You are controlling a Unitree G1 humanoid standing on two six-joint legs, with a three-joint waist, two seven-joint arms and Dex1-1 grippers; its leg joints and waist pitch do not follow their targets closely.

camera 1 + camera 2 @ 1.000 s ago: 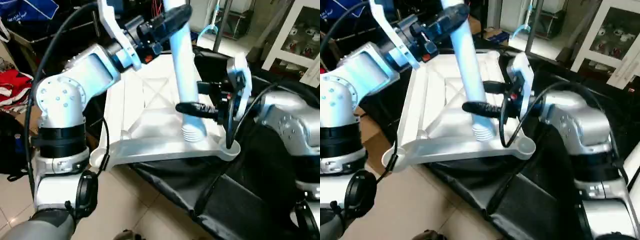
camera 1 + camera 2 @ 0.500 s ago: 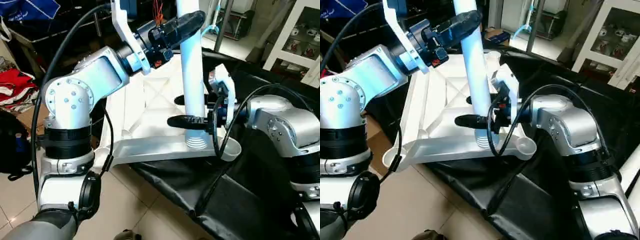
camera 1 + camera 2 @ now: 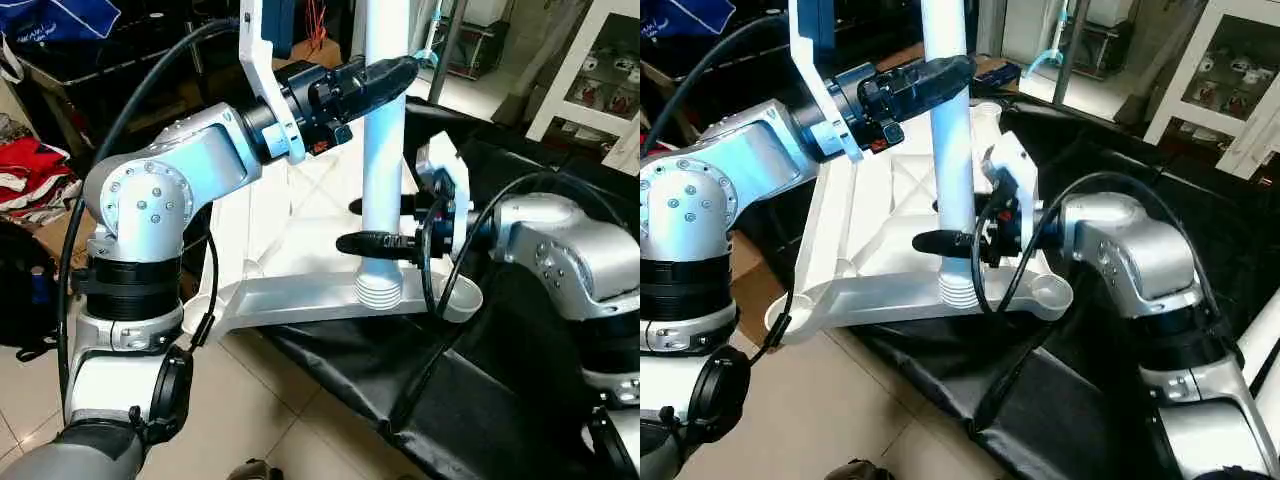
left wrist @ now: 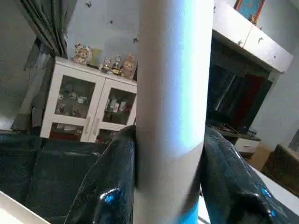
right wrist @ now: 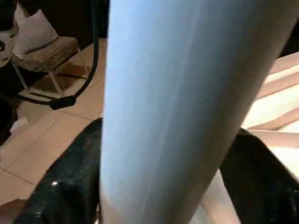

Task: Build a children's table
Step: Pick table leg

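Observation:
The white tabletop (image 3: 300, 295) lies underside up on a black cloth, its X-ribs (image 3: 320, 190) facing me. One white tube leg (image 3: 383, 160) stands nearly upright over its near right part. My left gripper (image 3: 385, 75) is shut on the leg high up, and its black fingers (image 4: 107, 186) flank the leg (image 4: 170, 116) in the left wrist view. Lower down, my right gripper (image 3: 375, 243) is shut on the same leg, with its fingers (image 5: 65, 186) hugging the tube (image 5: 187, 93). The leg's ribbed end (image 3: 380, 290) sits at the near rim, left of the near right corner socket (image 3: 460, 297).
The black cloth (image 3: 480, 400) hangs over the work surface toward me, with tiled floor (image 3: 260, 420) below. The near left corner socket (image 3: 195, 315) juts over the floor. Black cables (image 3: 440, 330) loop from my right arm. A white cabinet (image 3: 600, 70) stands at the back right.
The leg has swung from tilted to nearly upright. My left gripper moved right with the leg's top, and the ribbed end dropped to the tabletop's near rim.

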